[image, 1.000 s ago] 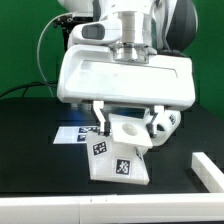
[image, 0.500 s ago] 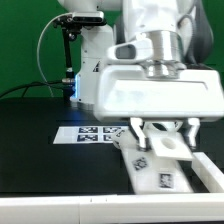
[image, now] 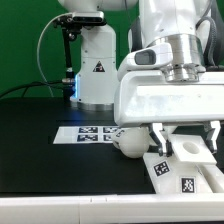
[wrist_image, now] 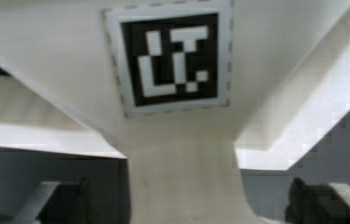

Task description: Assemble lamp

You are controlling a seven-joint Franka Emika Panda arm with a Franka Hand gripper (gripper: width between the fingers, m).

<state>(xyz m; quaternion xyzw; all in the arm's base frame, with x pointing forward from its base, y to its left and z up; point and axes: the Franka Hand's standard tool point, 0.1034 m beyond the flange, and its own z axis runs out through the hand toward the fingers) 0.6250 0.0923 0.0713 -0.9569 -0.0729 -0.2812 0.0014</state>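
The lamp's white angular base block [image: 183, 171] sits low at the exterior view's right, with square tags on its front. My gripper [image: 185, 136] stands over it, one finger on each side, and is shut on it. In the wrist view the base block [wrist_image: 172, 150] fills the middle with one tag on top, and a dark fingertip [wrist_image: 51, 203] shows on each side. The round bulb [image: 127, 141] lies on the black table just to the exterior view's left of the block. The shade is hidden.
The marker board [image: 88, 133] lies flat on the black table behind the bulb. A white bar [image: 216, 176] runs along the exterior view's right edge, close to the block. A white rim [image: 90, 211] borders the table's front. The arm's base [image: 95, 70] stands behind.
My gripper has moved steadily toward the exterior view's right, and the base block has moved with it. The bulb, partly hidden before, now shows more fully on the table.
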